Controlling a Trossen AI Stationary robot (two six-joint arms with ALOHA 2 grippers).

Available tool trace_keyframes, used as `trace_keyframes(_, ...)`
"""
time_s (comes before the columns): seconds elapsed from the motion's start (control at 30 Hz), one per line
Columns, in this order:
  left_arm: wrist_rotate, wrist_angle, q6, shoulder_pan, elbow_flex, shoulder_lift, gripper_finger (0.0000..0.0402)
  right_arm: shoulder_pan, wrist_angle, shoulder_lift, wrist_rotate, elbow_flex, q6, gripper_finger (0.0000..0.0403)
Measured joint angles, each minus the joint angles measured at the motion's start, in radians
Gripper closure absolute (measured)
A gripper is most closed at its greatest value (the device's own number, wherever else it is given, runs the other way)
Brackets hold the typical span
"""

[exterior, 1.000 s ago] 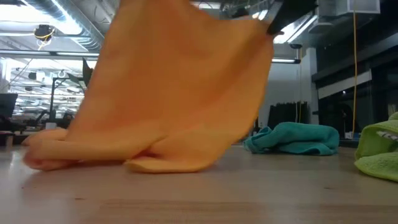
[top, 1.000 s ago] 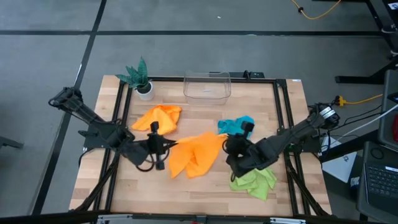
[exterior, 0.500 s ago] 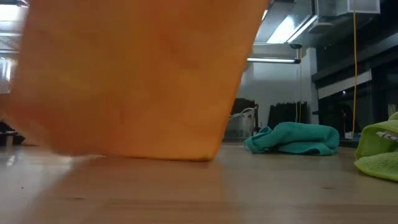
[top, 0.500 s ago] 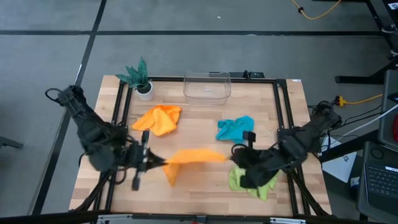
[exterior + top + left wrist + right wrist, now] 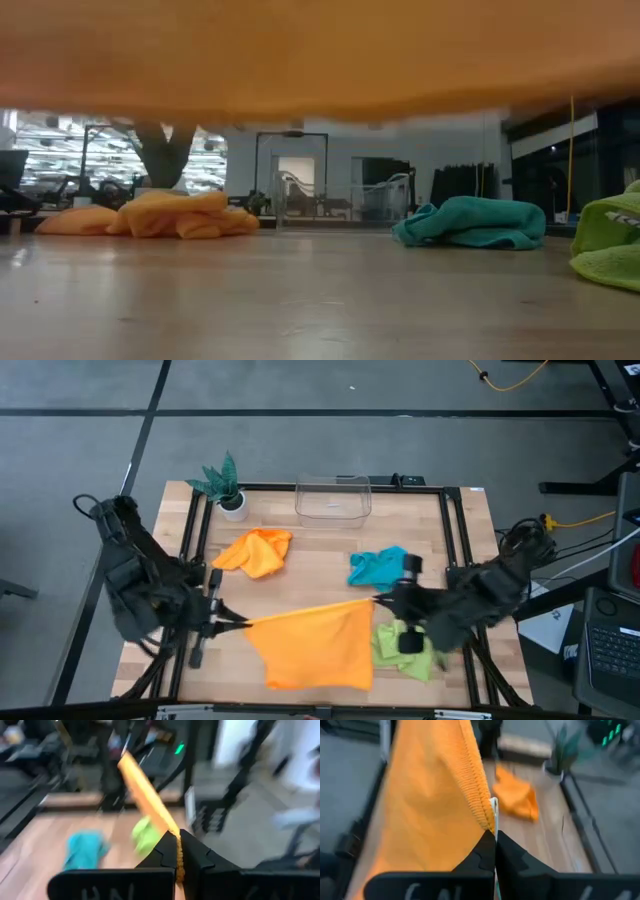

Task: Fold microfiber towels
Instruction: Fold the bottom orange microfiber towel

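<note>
Left pincer [image 5: 232, 624] is clamped on one corner of an orange towel [image 5: 312, 648], and the right pincer [image 5: 383, 600] is clamped on the opposite top corner — each wrist view shows its own fingers pressed together with the orange hem between them. Between the two pincers the top edge runs taut across the near half of the desk [image 5: 330, 540], and the rest of the cloth spreads from that edge toward the front of the desk, apparently lifted clear: in the low view its underside fills the top of the picture, with open air beneath.

Just beside the right pincer, partly under that arm, lies the lime green towel [image 5: 400, 650], crumpled. A little farther back from the same pincer sits the teal towel [image 5: 377, 566], also bunched. Behind the left pincer, toward the far side, the second orange towel [image 5: 256, 552] lies in a loose heap. Beyond that, at the far edge, stand a small potted plant [image 5: 224, 484] and a clear plastic bin [image 5: 333, 498].

As for progress, I judge the work barely begun — none of the four towels shows a neat fold. The one in hand is only stretched open, ready to be laid flat and doubled over, and the other three are untouched heaps with everything left to do.
</note>
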State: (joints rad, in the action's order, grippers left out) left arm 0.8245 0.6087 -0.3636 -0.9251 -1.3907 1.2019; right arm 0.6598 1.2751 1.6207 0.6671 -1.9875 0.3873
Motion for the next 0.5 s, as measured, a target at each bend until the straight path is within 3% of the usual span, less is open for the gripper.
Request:
trace_keyframes(0.13,0.016,0.105,-0.168,0.066,0.141,0.003,0.0401,-0.099,0.005,0.003,-0.037,0.193,0.026,0.0403)
trace_keyframes(0.27,0.029,0.124,-0.210,0.136,0.276,-0.010,0.0401,-0.213,-0.069,0.004,0.009,0.392,0.003,0.0403)
trace_keyframes(0.37,0.021,0.126,-0.208,0.211,0.366,-0.011,0.0401,-0.305,-0.256,0.004,0.018,0.545,-0.079,0.0403)
trace_keyframes(0.5,-0.006,0.126,-0.205,0.315,0.467,-0.011,0.0401,-0.409,-0.651,0.004,-0.016,0.739,-0.257,0.0403)
